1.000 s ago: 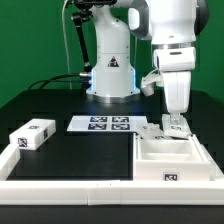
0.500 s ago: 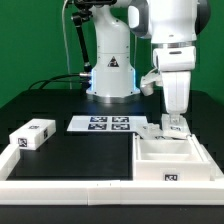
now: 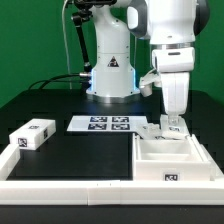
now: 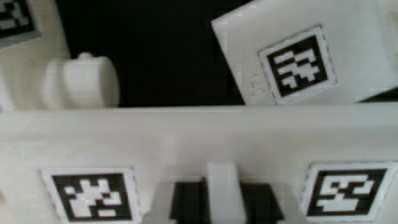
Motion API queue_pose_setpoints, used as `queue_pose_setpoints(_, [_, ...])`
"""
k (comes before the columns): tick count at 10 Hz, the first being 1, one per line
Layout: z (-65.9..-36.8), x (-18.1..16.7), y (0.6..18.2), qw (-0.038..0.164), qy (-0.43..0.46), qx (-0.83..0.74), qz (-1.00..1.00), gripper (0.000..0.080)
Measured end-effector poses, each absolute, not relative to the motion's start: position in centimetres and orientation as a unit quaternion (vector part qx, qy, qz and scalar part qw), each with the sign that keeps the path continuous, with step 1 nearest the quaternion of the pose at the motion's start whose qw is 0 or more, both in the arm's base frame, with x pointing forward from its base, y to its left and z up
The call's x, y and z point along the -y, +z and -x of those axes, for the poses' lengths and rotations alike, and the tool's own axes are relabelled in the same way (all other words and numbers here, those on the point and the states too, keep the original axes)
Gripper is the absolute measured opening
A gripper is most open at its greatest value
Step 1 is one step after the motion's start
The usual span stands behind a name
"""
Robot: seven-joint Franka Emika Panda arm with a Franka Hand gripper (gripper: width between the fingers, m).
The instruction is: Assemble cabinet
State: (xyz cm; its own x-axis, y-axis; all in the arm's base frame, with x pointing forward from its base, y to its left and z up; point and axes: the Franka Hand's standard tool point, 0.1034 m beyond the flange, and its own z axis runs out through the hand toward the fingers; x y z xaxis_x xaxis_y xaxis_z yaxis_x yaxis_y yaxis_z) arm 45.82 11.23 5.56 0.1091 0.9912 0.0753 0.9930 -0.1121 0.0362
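Observation:
The cabinet's boxy white body (image 3: 176,160) lies at the exterior view's right, open side up, with a tag on its front. My gripper (image 3: 172,128) stands straight down behind the body's far edge. In the wrist view its dark fingers (image 4: 185,202) are shut on a thin white upright rib (image 4: 217,185). That rib belongs to a wide white cabinet part (image 4: 196,135) carrying two tags. Beyond it lies a tilted white panel (image 4: 294,60) with one tag, and a rounded white piece (image 4: 80,82). A small tagged white block (image 3: 32,135) sits far off at the exterior view's left.
The marker board (image 3: 105,124) lies flat in front of the robot's base (image 3: 110,75). A long white border rail (image 3: 60,186) runs along the front edge of the black table. A black cable hangs behind the base.

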Motion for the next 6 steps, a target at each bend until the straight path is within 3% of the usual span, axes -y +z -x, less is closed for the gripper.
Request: queue_pose_setpoints(6, [-46.93,-11.07,5.76,0.019,-0.025,0.664,0.747,0.007])
